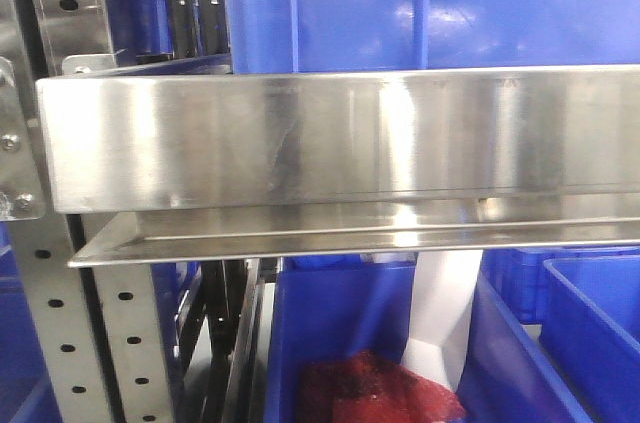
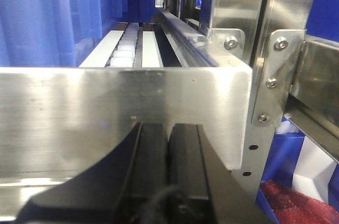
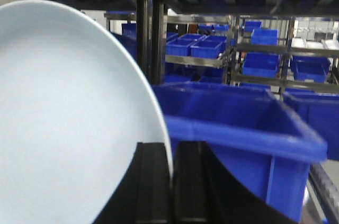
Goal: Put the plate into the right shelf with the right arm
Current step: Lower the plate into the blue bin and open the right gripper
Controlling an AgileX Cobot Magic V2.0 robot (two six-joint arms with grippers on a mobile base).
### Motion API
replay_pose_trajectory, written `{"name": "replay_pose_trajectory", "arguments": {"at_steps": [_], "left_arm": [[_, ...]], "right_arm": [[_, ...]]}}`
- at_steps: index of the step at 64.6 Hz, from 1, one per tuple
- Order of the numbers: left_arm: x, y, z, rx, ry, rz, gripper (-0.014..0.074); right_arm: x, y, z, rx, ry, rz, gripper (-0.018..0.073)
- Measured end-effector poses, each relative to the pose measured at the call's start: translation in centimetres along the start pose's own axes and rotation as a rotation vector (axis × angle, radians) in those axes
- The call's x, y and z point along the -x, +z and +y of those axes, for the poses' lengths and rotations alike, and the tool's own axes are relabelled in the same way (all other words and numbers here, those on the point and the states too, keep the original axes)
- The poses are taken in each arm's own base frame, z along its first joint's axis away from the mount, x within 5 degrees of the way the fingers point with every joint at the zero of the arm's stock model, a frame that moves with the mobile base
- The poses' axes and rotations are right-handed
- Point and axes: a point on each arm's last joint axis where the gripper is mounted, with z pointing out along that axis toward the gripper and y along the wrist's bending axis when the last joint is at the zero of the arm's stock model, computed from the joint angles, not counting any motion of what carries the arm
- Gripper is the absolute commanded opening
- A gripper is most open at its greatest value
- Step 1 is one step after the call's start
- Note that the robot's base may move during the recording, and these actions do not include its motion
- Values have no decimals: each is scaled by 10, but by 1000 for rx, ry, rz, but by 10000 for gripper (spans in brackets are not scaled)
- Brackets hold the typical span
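Note:
In the right wrist view my right gripper [image 3: 170, 152] is shut on the rim of a large white plate [image 3: 69, 118]. The plate stands on edge and fills the left half of that view. It is held in the air in front of a blue bin [image 3: 238, 134]. In the left wrist view my left gripper [image 2: 168, 134] is shut and empty, close to the steel front lip of a shelf [image 2: 116, 113]. The front view shows a steel shelf edge [image 1: 340, 138] and blue bins; no gripper shows there.
Blue bins [image 1: 400, 3] sit above and below the steel shelf; one lower bin holds a red mesh bag [image 1: 375, 388]. A perforated steel upright [image 2: 267, 75] stands right of the left gripper. White roller tracks [image 2: 127, 49] run back on the shelf. More blue bins on racks [image 3: 265, 44] fill the background.

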Motion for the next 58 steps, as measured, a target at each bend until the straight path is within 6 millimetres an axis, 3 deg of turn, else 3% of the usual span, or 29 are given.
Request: {"name": "replay_pose_trajectory", "arguments": {"at_steps": [7, 14, 28, 38, 48, 58], "left_arm": [[0, 0, 0, 0, 0, 0, -47], [0, 0, 0, 0, 0, 0, -47], [0, 0, 0, 0, 0, 0, -47], [0, 0, 0, 0, 0, 0, -47], [0, 0, 0, 0, 0, 0, -47], [0, 0, 0, 0, 0, 0, -47]], "right_arm": [[27, 9, 1, 6, -1, -17, 64], [55, 31, 0, 7, 0, -19, 64], [85, 100, -6, 4, 10, 50, 64], [80, 155, -13, -20, 18, 98, 64], [55, 207, -23, -64, 25, 134, 71], [25, 239, -29, -88, 29, 198, 185]]}}
